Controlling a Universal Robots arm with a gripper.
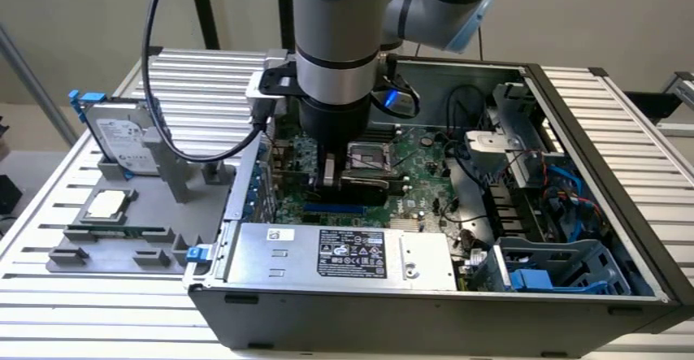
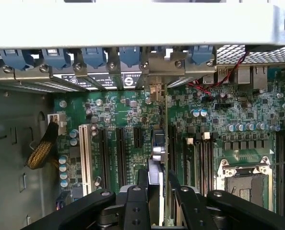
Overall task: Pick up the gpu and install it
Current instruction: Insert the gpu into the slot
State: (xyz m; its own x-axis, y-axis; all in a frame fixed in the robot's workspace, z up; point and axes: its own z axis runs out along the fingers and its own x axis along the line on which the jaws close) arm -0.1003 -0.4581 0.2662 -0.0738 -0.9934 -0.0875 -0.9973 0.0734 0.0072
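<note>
While the gripper sits low inside the PC case, its fingers are clamped on the gpu, which is held edge-on between them. In the wrist view the card runs straight away from the claw toward the rear slot brackets, with its silver end bracket up near the blue retention clips. It hangs over the motherboard, in line with the expansion slots, beside the white slot; whether its edge has entered a slot I cannot tell.

Step in hand, as I judge it: install phase, pickup done, card being lined up or seated. Finishing calls for the card edge parallel to the slot, bracket dropping into the open rear bay, then a straight push down. Risk: slight skew jams the connector.

Further out, the empty CPU socket lies just beside the claw. In the exterior view the arm comes down into the case, with the power supply at the near wall. On the exterior view's left a grey fixture holds a hard drive upright and a CPU chip flat. All sits on a ribbed metal table; plain wall behind.
</note>
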